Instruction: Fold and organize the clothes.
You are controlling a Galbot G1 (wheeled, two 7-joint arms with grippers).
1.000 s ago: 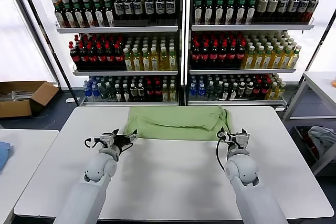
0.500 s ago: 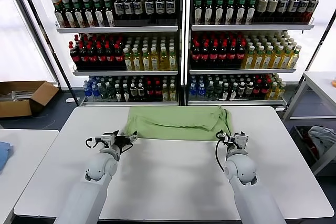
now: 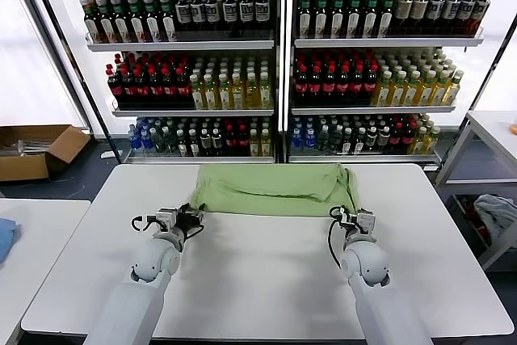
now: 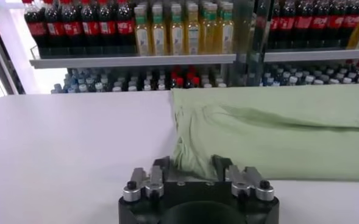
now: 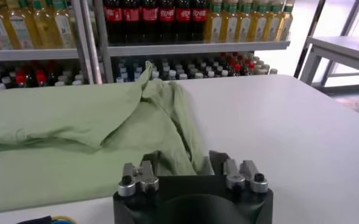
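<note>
A light green shirt (image 3: 271,187) lies folded in a wide band across the far middle of the white table (image 3: 266,280). My left gripper (image 3: 192,217) is low on the table at the shirt's near left corner. In the left wrist view its fingers stand open (image 4: 191,165) with the corner of the cloth (image 4: 270,134) between them. My right gripper (image 3: 342,214) is at the shirt's near right corner. In the right wrist view its fingers stand open (image 5: 185,161) around the bunched edge of the cloth (image 5: 75,128). Collar, buttons and logo are hidden.
Shelves of bottles (image 3: 275,62) stand right behind the table's far edge. A cardboard box (image 3: 36,149) sits on the floor at far left. A second table (image 3: 32,232) is at the left and another (image 3: 493,131) at the right.
My right gripper has moved down a little at the shirt's near right corner. My left gripper has barely moved. The shirt lies as before.
</note>
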